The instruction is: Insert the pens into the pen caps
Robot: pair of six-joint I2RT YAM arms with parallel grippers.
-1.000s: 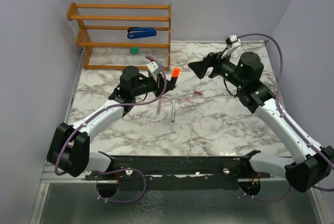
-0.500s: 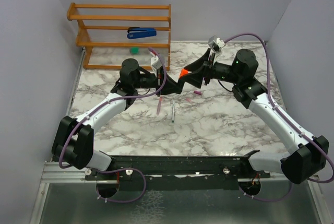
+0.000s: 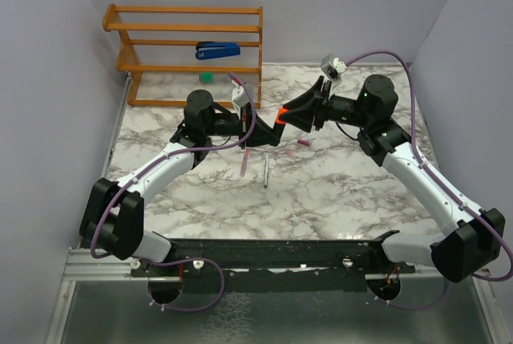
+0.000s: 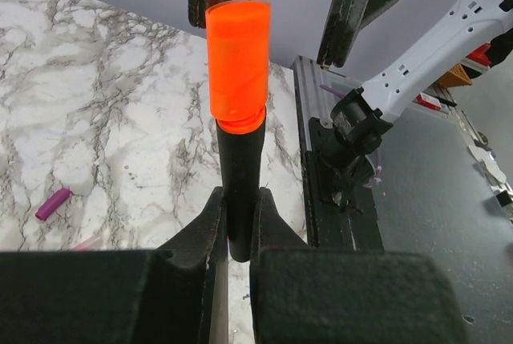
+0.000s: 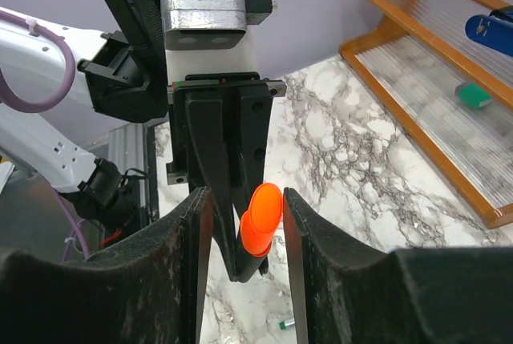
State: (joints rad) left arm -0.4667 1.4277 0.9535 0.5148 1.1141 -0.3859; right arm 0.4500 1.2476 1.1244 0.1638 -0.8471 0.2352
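My left gripper (image 3: 260,123) is shut on the black marker body (image 4: 240,167), one of the pens, and holds it above the table. The chunky orange cap (image 4: 237,59) sits on the marker's tip, pointing at the right arm. My right gripper (image 5: 244,196) stands astride the orange cap (image 5: 262,216). Its right finger is at the cap's edge and a gap shows on the left side. On the marble lie the pink pen (image 3: 244,164), the grey pen (image 3: 265,172), a purple cap (image 3: 304,143) and a pink cap (image 4: 84,243).
A wooden rack (image 3: 184,39) stands at the back left with a blue stapler-like object (image 3: 216,50) on a shelf and a small green object (image 3: 207,77) below it. Grey walls close in both sides. The arms' base rail (image 3: 272,256) runs along the near edge.
My right gripper swung left to the orange cap and its jaws narrowed around it. My left arm tilted the capped marker over toward the right gripper.
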